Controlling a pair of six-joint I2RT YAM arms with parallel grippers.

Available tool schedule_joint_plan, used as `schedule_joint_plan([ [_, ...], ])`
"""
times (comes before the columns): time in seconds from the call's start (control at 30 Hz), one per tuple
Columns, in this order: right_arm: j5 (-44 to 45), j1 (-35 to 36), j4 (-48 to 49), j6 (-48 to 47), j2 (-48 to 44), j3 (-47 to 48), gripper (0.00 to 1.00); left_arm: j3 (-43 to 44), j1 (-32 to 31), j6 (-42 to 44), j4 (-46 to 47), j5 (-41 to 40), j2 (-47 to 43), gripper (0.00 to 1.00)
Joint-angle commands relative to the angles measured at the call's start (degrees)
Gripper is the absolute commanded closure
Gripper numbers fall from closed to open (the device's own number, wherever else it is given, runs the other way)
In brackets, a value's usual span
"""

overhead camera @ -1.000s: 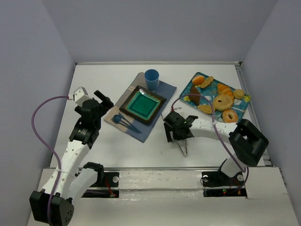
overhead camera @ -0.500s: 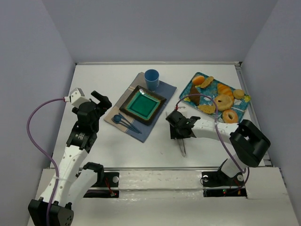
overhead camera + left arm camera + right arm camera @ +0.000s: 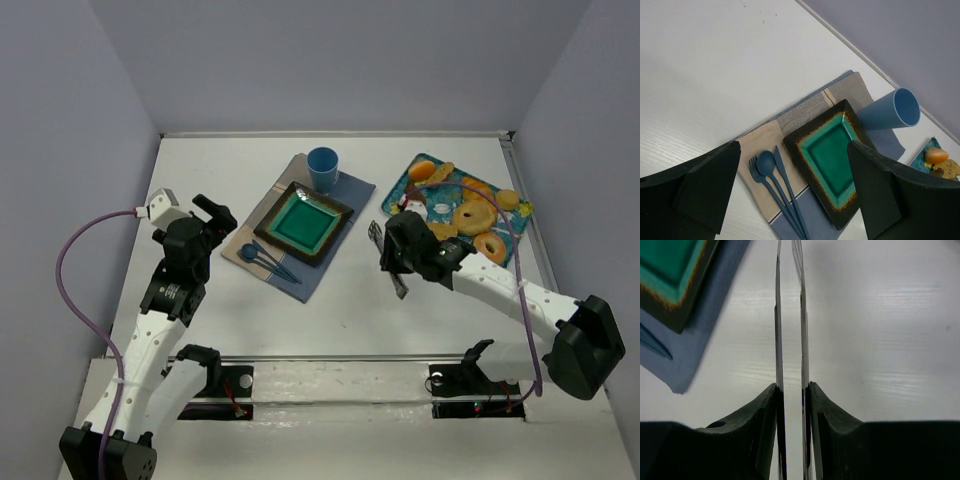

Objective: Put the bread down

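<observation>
1. Now farther up-table than a second ago and beside the tray's left edge: right gripper (image 3: 396, 262), pinched narrow on thin metal tongs (image 3: 778, 330).
2. Golden bread rolls, rings and pastries (image 3: 470, 215), heaped on teal patterned tray (image 3: 408, 183) at far right.
3. Left of the tongs: green glazed square plate (image 3: 303, 223), blue plastic cup (image 3: 322, 165) and blue plastic cutlery (image 3: 262, 258) on striped cloth placemat (image 3: 300, 280).
4. Beside the placemat's left edge: left gripper (image 3: 220, 215), spread wide, holding nothing.

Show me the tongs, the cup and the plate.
tongs (image 3: 803, 340), right wrist view, on the right-hand blade.
cup (image 3: 322, 163), top view, on its open mouth.
plate (image 3: 303, 222), top view, on the bare green centre.
</observation>
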Motion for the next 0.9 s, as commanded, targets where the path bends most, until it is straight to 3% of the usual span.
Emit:
schedule_joint_plan([
  [0.0,-1.37,-10.1,-2.68,-3.98,-1.23,5.47,0.65,-0.33,-0.19,-0.31,1.18,-1.31,-1.09,0.01],
  [0.3,-4.27,-21.01,-5.15,-14.7,4.55,16.55,0.59,-0.16,-0.19,-0.14,1.97,-1.4,0.41,0.01],
  [0.43,-5.85,-24.17,-6.56,-20.68,9.12,21.82,0.51,-0.07,-0.19,-0.14,1.97,-1.49,0.76,0.01],
  [0.87,-7.61,-27.78,-10.95,-28.69,17.66,29.39,0.36,0.02,-0.19,-0.23,2.06,-2.45,1.46,0.01],
])
